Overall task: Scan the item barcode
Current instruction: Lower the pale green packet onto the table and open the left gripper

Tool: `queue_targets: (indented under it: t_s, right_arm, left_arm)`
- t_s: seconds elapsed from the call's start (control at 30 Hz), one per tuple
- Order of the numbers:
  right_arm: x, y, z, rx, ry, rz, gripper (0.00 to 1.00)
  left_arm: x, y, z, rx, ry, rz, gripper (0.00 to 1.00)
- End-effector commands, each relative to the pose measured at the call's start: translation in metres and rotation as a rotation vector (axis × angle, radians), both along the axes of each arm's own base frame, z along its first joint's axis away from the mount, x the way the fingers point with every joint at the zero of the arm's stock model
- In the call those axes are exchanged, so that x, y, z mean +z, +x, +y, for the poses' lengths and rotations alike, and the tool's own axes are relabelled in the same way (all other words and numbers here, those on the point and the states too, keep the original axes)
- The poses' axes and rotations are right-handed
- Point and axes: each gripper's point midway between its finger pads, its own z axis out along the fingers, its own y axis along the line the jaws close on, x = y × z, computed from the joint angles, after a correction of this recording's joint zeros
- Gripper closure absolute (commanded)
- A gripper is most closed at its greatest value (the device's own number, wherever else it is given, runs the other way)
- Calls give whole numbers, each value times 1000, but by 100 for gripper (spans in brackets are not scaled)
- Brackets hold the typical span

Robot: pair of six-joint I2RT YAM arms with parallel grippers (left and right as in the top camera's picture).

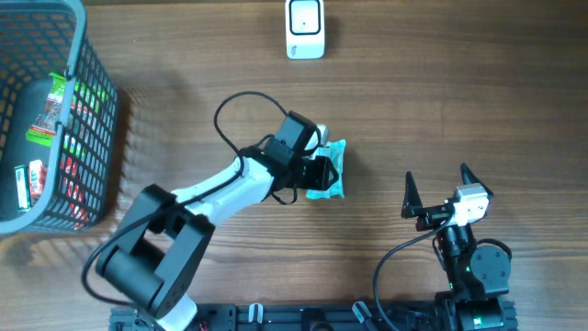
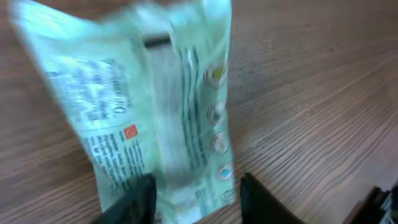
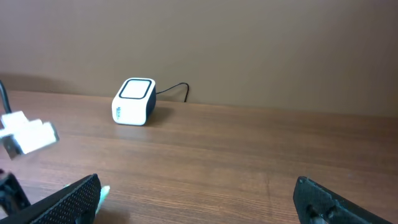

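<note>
Progress is sitting at pickup: the right gripper (image 1: 436, 172) is idling at lower right of the overhead view, jaws wide apart, while the left arm (image 1: 220, 188) is stretching from lower left to frame centre, where the left gripper (image 1: 322, 171) is straddling the pale green packet (image 1: 336, 152); whether it is clamping cannot be told. The scanner (image 1: 305, 28) is standing well apart at top centre, so presenting the barcode is, by my judgement, outstanding.

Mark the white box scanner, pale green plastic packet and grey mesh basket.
white box scanner (image 1: 305, 28), overhead, top face.
pale green plastic packet (image 2: 124, 106), left wrist, printed side.
grey mesh basket (image 1: 92, 138), overhead, right wall.
</note>
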Motion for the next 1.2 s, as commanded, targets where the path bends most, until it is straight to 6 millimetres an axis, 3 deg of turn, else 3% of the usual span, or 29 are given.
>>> queue_targets:
  t_s: [0.0, 0.1, 0.13, 0.23, 0.4, 0.5, 0.73, 0.8, 0.87, 0.93, 1.07, 1.1, 1.17]
  right_arm:
    - [1, 0, -2, -11, -1, -5, 0]
    - [1, 0, -2, -11, -2, -5, 0]
    - [1, 0, -2, -11, -1, -5, 0]
    - [1, 0, -2, -11, -1, -5, 0]
    - [1, 0, -2, -11, -1, -5, 0]
    - [1, 0, -2, -11, -1, -5, 0]
    - [1, 0, -2, -11, -1, -5, 0]
    - [1, 0, -2, -11, -1, -5, 0]
    - [1, 0, -2, -11, -1, -5, 0]
    - [1, 0, -2, -11, -2, -5, 0]
    - [1, 0, -2, -11, -1, -5, 0]
    - [1, 0, -2, -11, -1, -5, 0]
    - [1, 0, -2, -11, -1, -5, 0]
  left_arm:
    - [66, 39, 4, 66, -4, -253, 43]
    - [72, 44, 5, 83, -6, -287, 66]
    - [69, 44, 5, 82, -1, -280, 77]
    - [53, 43, 5, 78, 21, -249, 94]
    - [15, 48, 1, 69, 42, -199, 96]
    - [3, 53, -1, 67, 27, -186, 96]
    - [-42, 43, -3, 37, 55, -98, 96]
    - [-46, 44, -4, 38, 54, -99, 96]
    - [-41, 47, -8, 36, 37, -117, 96]
    - [-20, 54, -12, 38, 5, -157, 96]
    - [44, 73, -21, 37, -62, -307, 96]
    - [68, 81, -19, 63, -72, -367, 95]
    - [80, 86, -12, 97, -54, -405, 95]
